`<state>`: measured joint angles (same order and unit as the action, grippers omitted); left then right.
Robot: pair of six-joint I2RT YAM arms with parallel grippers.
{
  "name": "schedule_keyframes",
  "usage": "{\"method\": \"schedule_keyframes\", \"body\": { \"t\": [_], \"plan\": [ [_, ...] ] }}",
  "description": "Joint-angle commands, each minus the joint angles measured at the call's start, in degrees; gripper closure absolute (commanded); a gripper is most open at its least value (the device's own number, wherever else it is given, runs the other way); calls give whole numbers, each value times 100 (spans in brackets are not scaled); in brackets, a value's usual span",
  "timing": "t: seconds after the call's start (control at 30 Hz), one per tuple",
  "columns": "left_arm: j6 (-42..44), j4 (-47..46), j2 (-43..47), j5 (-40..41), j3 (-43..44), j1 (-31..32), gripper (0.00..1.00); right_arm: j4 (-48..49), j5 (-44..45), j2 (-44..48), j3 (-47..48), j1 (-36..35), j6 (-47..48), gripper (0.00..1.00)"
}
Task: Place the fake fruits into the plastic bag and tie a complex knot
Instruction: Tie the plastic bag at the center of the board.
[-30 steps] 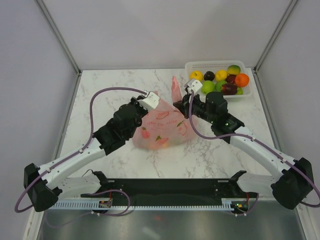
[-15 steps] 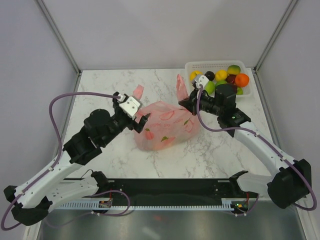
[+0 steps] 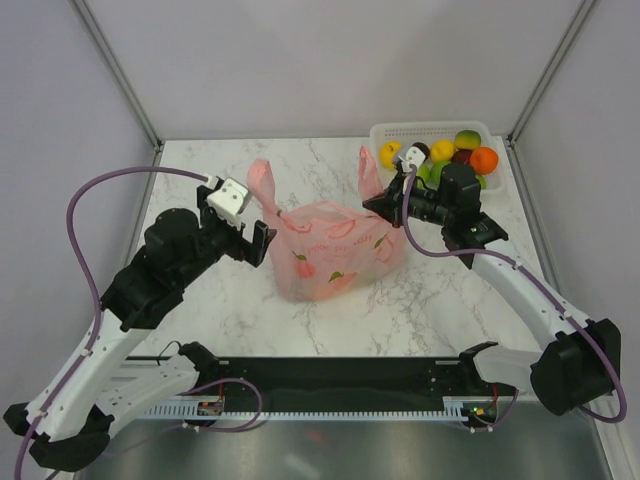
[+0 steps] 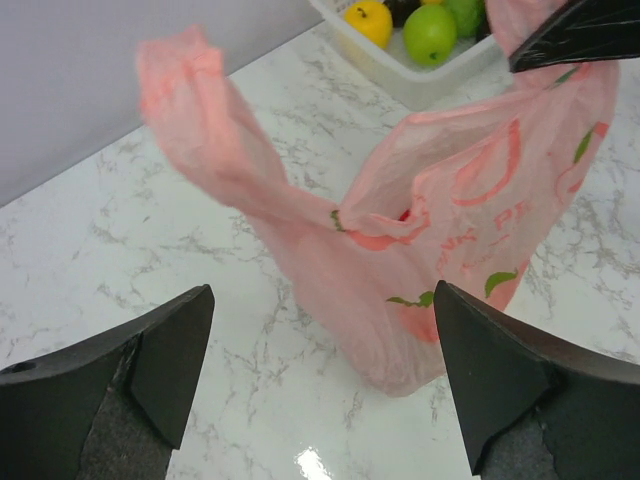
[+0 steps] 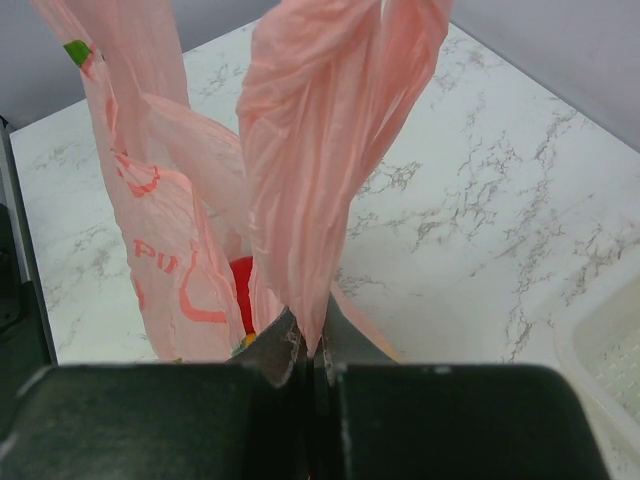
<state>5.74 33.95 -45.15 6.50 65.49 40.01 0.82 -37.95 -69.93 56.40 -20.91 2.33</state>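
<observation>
Your left arm (image 3: 150,280) reaches in from the near-left corner of the counter (image 3: 200,170). Its tool (image 3: 262,243) is spread wide and empty, just beside the left end of the plastic bag (image 3: 335,250). Your right arm (image 3: 520,290) stretches in from the near-right corner, its tool (image 3: 375,205) clamped shut on the bag's right handle (image 3: 370,172).

One bag lies at the counter's centre, long axis left to right, with two handles pointing up. The left handle (image 3: 262,185) stands free, leaning toward the far-left corner. One red fruit (image 5: 243,290) shows inside the bag. At least six fake fruits (image 3: 483,160) sit in the single white basket (image 3: 400,128) at the far-right corner.
</observation>
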Motion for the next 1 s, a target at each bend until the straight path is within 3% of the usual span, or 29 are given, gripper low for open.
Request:
{"method": "schedule_keyframes", "body": {
  "t": [0.0, 0.27, 0.4, 0.6, 0.87, 0.97],
  "plan": [
    [-144, 41, -99, -701, -107, -572, 1, 182, -379, -3, 257, 60, 128, 100],
    [-170, -398, -187, -1827, -485, -1293, 1, 182, -414, 67, 222, 192, 136, 100],
    [-56, -1257, -161, -2293, -958, -1469, 1, 173, -458, 94, 205, 210, 145, 100],
    [-134, -1655, -477, -2812, -1012, -1997, 2, 112, -546, 94, 213, 271, 207, 100],
    [-468, -3841, -301, -3998, -1909, -2393, 3, 94, -651, 103, 213, 315, 224, 100],
    [-495, -4001, -591, -4174, -1847, -2401, 3, 94, -748, 67, 231, 315, 215, 100]
  ]
}}
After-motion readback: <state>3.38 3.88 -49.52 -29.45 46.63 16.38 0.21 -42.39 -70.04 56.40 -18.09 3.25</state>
